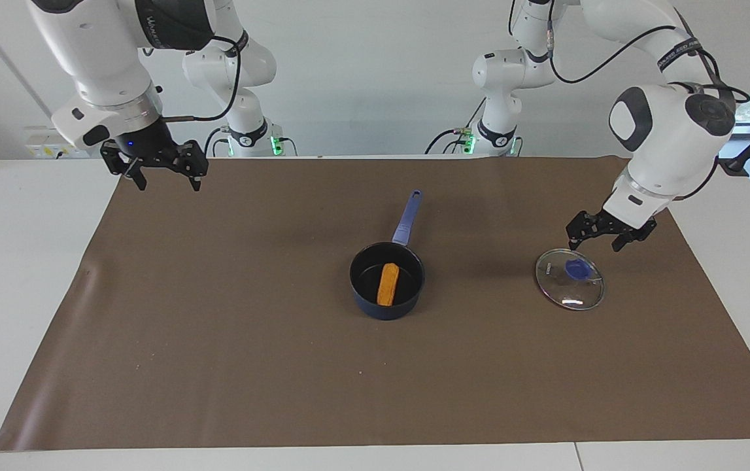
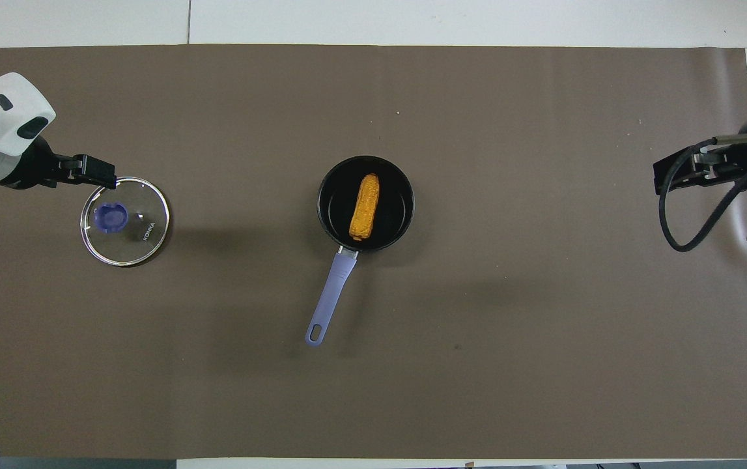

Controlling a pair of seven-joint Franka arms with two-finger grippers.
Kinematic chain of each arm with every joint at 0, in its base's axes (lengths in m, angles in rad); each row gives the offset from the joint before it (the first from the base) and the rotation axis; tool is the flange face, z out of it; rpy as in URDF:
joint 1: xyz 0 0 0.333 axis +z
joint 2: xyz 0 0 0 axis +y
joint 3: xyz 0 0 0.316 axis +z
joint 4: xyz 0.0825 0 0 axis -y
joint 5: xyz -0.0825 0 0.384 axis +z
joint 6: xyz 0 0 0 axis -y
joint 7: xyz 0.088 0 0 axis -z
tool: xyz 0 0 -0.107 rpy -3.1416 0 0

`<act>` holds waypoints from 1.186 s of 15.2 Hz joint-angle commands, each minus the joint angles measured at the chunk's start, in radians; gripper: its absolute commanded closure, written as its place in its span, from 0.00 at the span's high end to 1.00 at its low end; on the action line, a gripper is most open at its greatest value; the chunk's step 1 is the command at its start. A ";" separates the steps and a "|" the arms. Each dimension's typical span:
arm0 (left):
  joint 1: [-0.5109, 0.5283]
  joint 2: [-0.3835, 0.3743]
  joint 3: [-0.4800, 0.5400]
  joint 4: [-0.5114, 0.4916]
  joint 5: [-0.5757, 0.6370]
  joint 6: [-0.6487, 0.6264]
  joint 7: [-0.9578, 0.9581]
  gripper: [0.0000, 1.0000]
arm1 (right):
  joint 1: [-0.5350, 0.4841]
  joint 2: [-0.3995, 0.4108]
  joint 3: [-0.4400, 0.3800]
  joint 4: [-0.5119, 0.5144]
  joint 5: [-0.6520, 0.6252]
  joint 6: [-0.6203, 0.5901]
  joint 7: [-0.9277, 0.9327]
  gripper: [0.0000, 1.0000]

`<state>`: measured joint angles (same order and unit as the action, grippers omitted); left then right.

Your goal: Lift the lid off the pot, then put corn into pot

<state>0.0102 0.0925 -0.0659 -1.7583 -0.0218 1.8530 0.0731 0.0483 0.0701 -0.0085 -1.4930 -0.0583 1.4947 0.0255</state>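
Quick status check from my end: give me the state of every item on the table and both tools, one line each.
lid: off the pot, flat on the brown mat toward the left arm's end, knob up.
pot: uncovered, upright, handle pointing toward the robots.
corn: lying inside the pot.
left tool: open, empty, well above the lid's edge.
right tool: open, empty, raised over the mat's edge at the right arm's end, waiting.

Both grippers [image 1: 596,241] [image 1: 165,176] raised, jaws apart
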 commanded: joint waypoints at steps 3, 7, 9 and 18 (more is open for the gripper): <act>-0.021 -0.167 0.005 -0.024 0.019 -0.196 -0.018 1.00 | -0.022 -0.102 0.004 -0.114 -0.008 -0.004 -0.056 1.00; -0.030 -0.191 0.009 -0.038 0.019 -0.219 -0.119 1.00 | -0.057 -0.139 0.002 -0.151 0.001 0.001 -0.062 1.00; -0.085 -0.168 0.049 -0.026 0.019 -0.228 -0.131 1.00 | -0.059 -0.139 0.004 -0.158 0.000 0.004 -0.062 1.00; -0.102 -0.106 0.031 0.148 0.089 -0.381 -0.043 1.00 | -0.056 -0.109 -0.010 -0.141 0.006 0.016 -0.067 1.00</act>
<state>-0.0717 -0.0216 -0.0365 -1.6002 0.0438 1.4701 -0.0072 0.0041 -0.0398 -0.0138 -1.6232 -0.0590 1.4969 -0.0096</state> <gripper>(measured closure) 0.000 0.000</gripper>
